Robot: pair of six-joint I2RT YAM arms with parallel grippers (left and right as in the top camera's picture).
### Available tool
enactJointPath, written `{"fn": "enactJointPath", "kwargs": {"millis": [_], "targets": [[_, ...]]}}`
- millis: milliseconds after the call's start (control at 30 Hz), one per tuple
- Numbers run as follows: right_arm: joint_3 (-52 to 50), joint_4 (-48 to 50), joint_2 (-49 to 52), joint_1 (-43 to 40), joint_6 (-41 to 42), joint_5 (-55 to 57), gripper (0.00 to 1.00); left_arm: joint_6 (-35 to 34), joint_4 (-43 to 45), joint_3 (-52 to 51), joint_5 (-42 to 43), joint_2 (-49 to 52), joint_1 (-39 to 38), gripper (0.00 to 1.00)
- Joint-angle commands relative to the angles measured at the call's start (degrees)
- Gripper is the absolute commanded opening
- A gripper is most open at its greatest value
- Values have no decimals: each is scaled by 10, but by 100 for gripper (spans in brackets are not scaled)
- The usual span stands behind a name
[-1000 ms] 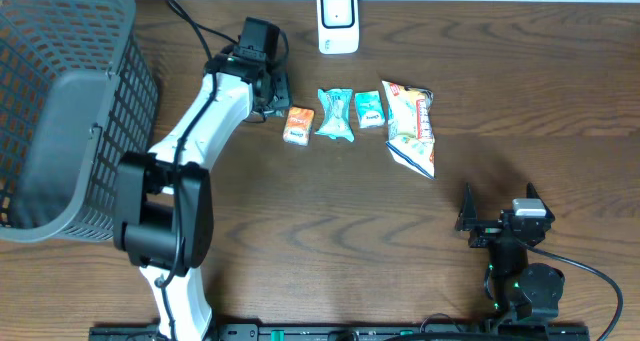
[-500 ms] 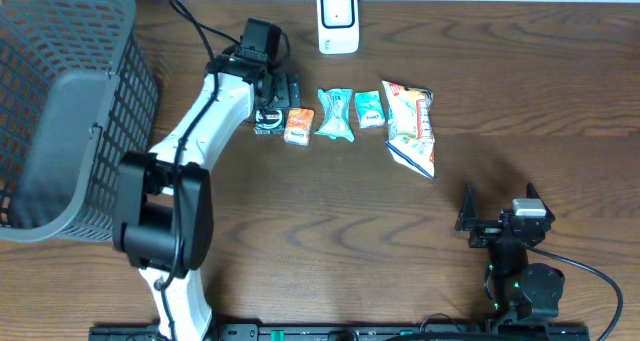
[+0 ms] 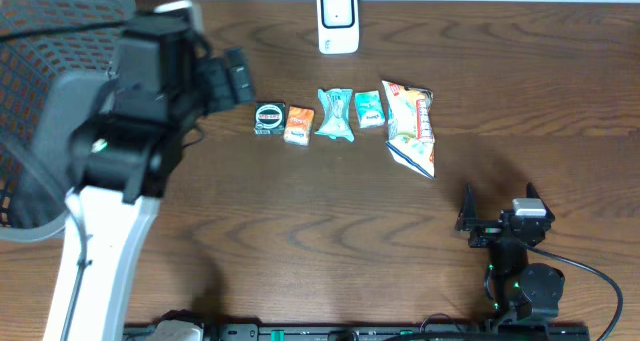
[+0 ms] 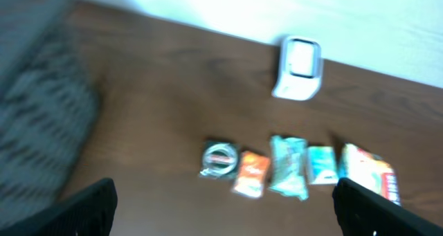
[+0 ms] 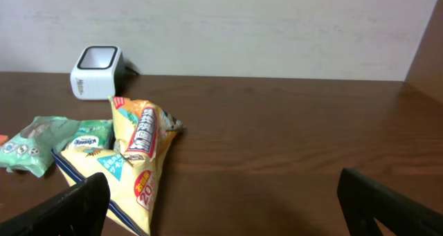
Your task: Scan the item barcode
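No item is at the scanner [image 3: 338, 21] and none is held, so the scan itself looks to be wholly ahead, at least for whichever item is picked next. Whether any of them has already been read, the pictures cannot say. Five items lie in a row on the worktop [image 3: 300, 221] just in front of the scanner: a square dark packet [image 3: 269, 118] at the left end and an orange packet [image 3: 297, 125] touching or just beside it. Then come a green packet [image 3: 335, 115], a small green packet [image 3: 370, 109] and a yellow snack bag [image 3: 410, 126] at the right end. The left end effector [image 4: 223, 194] hangs high above the worktop, left of the row, with its fingers spread wide and nothing between them. Its wrist view is blurred but shows the whole row and the scanner below it. The right end effector [image 5: 225, 201] sits low at the near right, well apart from the row, also spread wide and empty, facing the snack bag. What remains, by my reading, is to grasp one item, carry it to the scanner's window with its barcode turned toward it, and set it aside. The basket [image 3: 60, 81] stands at the left; what it holds cannot be told.
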Motion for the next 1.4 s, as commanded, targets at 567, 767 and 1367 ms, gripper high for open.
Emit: {"fn": "enactJointPath", "kwargs": {"millis": [567, 767, 1367], "targets": [[-1, -3, -3, 3, -7, 0, 99, -155, -263, 7, -5, -48, 221, 98], [-1, -3, -3, 3, -7, 1, 99, -166, -294, 7, -7, -47, 248, 98], [-1, -3, -3, 3, -7, 0, 99, -166, -294, 7, -7, -46, 248, 98]]}}
